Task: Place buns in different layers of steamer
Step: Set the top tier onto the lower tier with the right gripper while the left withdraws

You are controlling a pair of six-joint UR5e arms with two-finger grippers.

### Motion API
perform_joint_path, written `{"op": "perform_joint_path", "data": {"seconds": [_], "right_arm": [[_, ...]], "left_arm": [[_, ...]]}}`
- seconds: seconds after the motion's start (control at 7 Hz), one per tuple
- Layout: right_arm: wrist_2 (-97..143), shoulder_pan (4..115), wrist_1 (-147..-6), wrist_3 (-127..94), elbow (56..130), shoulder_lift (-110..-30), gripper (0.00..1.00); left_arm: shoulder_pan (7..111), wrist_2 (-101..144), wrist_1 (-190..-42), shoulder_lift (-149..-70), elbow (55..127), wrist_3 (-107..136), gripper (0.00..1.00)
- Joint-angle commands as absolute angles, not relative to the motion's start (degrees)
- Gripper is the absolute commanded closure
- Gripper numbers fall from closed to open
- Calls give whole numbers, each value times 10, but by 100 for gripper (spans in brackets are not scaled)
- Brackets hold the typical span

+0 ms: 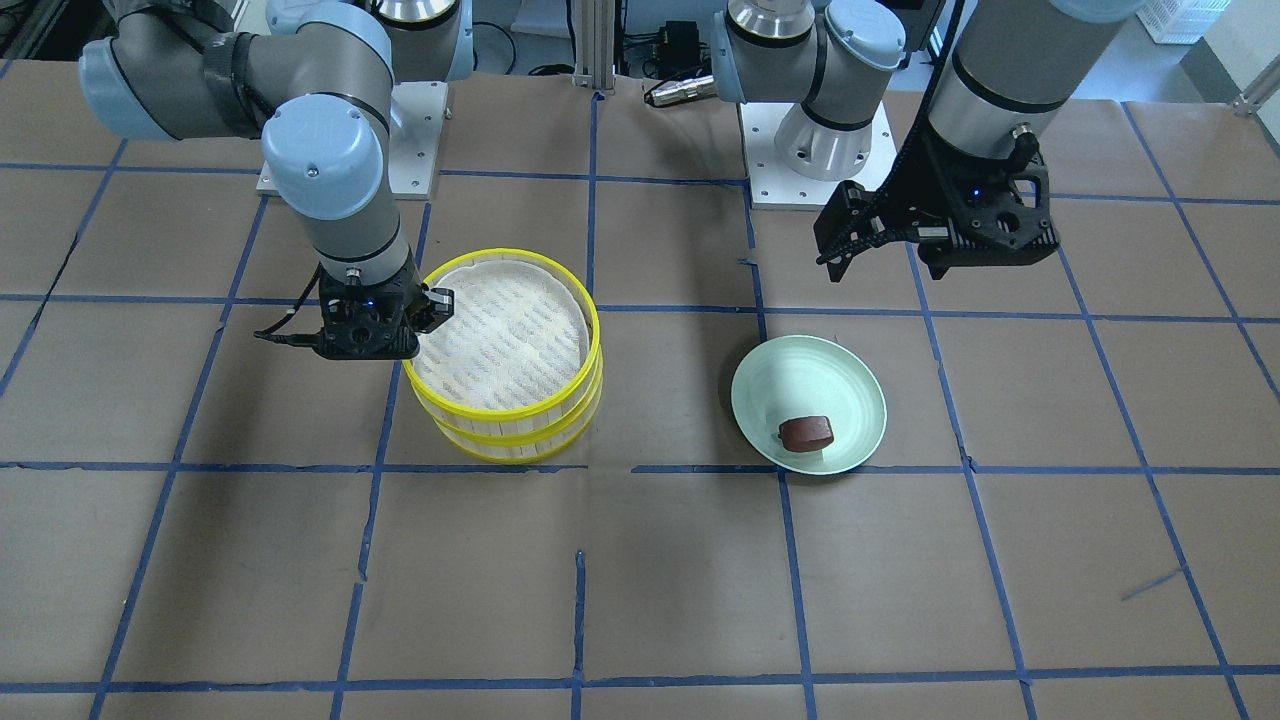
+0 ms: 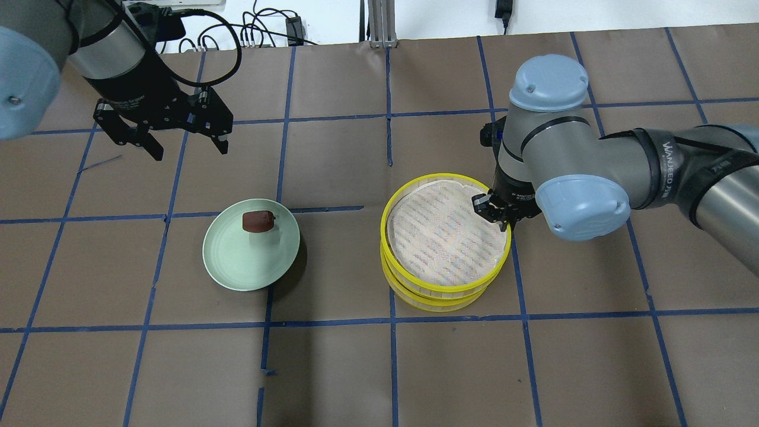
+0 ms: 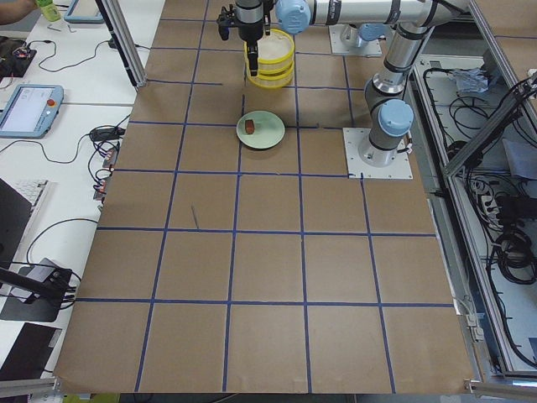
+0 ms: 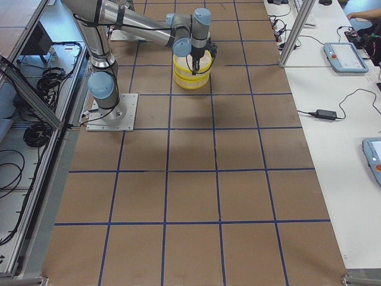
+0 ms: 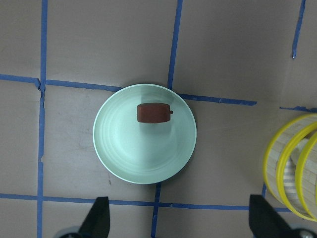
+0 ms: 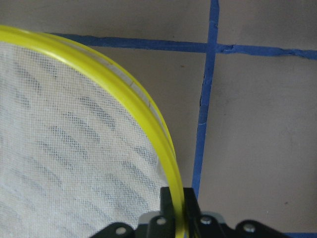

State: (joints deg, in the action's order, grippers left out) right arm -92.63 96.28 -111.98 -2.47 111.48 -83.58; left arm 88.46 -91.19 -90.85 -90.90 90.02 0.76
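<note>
With the right tool (image 2: 498,212) pinching the rim of the empty top layer (image 2: 442,176), it should probably release and rise straight without shifting the stack, so the left tool (image 2: 188,148), spread wide, can drop squarely onto the brown bun (image 2: 256,220) on the plate (image 2: 237,270).

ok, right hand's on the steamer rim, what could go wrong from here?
1. The right hand pinches the top tier at one narrow spot of its yellow rim; lifted from that side alone, it could tilt or slip out.
2. The lower tier sits directly underneath, slightly offset; it might drag along or shift.
3. The brown bun lies off-centre on the plate; the open left hand could nudge it toward the rim when grasping.
</note>
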Motion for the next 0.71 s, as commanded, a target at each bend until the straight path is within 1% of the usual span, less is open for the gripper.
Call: {"op": "perform_joint_path", "data": {"seconds": [0.0,0.57], "right_arm": [[-927,965,-1123,-24,1117,-831,94],[-926,966,-1140,-23,1129,-831,94]], "left_arm": [[896,-926,-906,-908,903,6,0],[896,-929,-911,-905,904,1,0]]}}
